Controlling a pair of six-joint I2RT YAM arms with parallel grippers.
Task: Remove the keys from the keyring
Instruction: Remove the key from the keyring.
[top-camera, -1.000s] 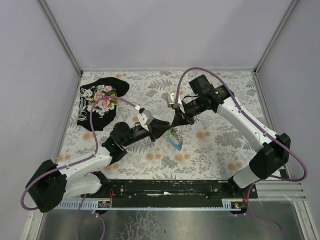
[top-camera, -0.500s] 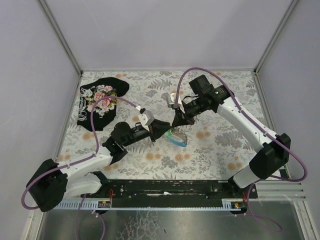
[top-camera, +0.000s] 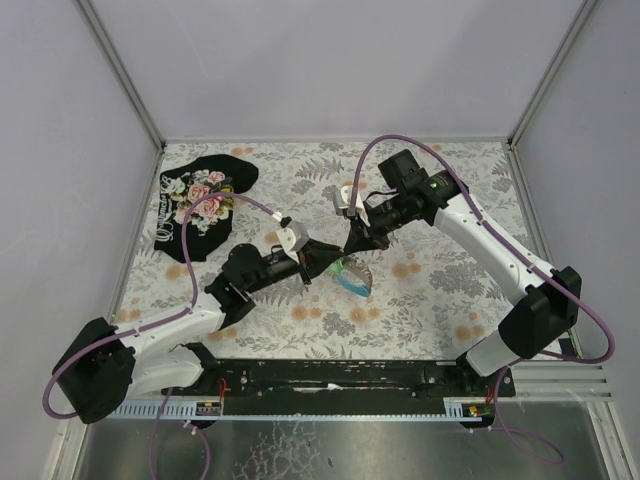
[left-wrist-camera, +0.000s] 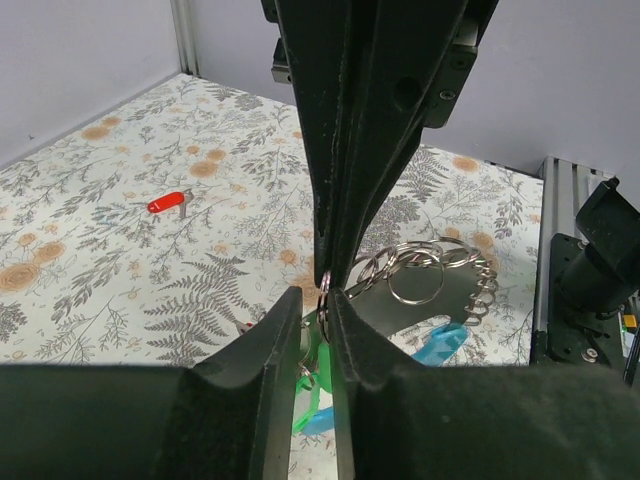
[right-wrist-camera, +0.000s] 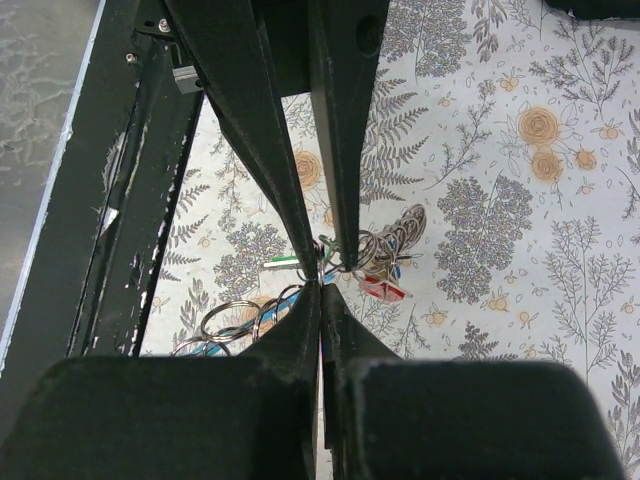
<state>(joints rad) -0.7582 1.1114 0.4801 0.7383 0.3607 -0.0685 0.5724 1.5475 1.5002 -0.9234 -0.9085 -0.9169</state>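
The keyring (left-wrist-camera: 420, 272) is a bunch of silvery rings with a grey and light-blue fob (top-camera: 354, 276), held above the table. My right gripper (right-wrist-camera: 320, 282) is shut on one ring; it also shows in the top view (top-camera: 351, 246). My left gripper (left-wrist-camera: 320, 305) meets it from the left, in the top view (top-camera: 327, 259). Its jaws stand a little apart, with the thin ring between them. The keys (right-wrist-camera: 380, 272) hang under the rings, with a red head and a green head (left-wrist-camera: 308, 398) showing. One red key (left-wrist-camera: 167, 203) lies alone on the table.
A black floral cloth (top-camera: 200, 203) lies at the back left of the patterned table (top-camera: 450, 300). The black base rail (top-camera: 330, 378) runs along the near edge. Grey walls with metal posts close in the back and sides.
The fob has swung up and to the right under the two grippers. Both arms have stayed nearly still.
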